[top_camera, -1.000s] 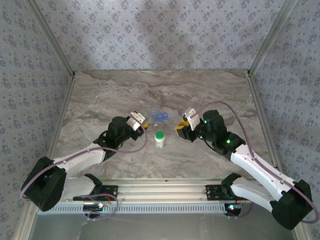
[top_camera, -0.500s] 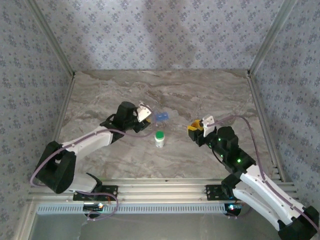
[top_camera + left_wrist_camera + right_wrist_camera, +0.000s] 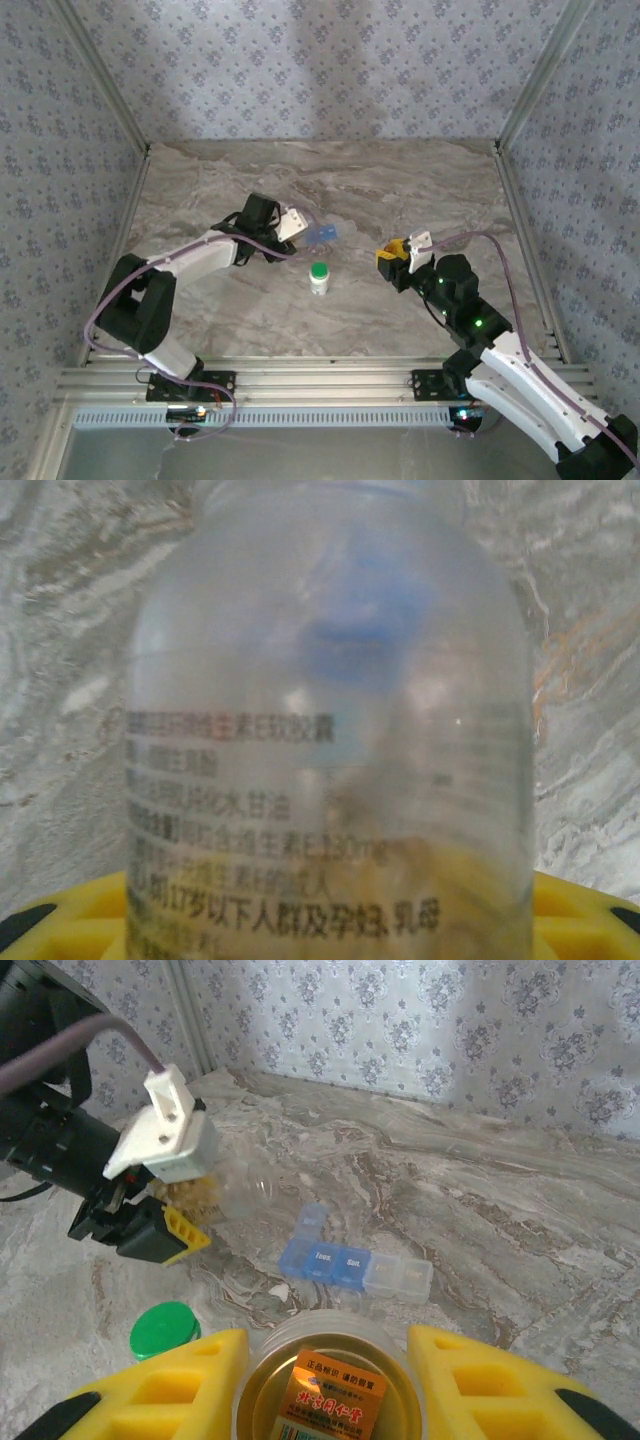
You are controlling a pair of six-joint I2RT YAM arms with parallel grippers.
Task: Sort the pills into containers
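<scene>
Two bottles are held over the marble counter (image 3: 400, 190), one by each arm. The left end effector (image 3: 190, 1192) is clamped on a clear bottle (image 3: 330, 730), which is gripped near its base between yellow pads and laid almost level. Its mouth is pointed toward the pill organizer (image 3: 350, 1265). Yellowish pills are seen inside it, gathered at the gripped end, and dark printed text is carried on its wall.

The right end effector (image 3: 325, 1340) is closed on an orange-labelled jar (image 3: 335, 1395), which is seated between its two yellow pads and held well apart from the organizer, toward the right side of the counter.

The pill organizer is laid flat near the middle of the counter, just beyond the clear bottle's mouth. Blue compartments are seen at one end and clear ones at the other, and one blue lid is raised.

A green-capped bottle (image 3: 319, 277) is stood upright on the counter, nearer the arm bases than the organizer, between the two arms and touched by neither.
</scene>
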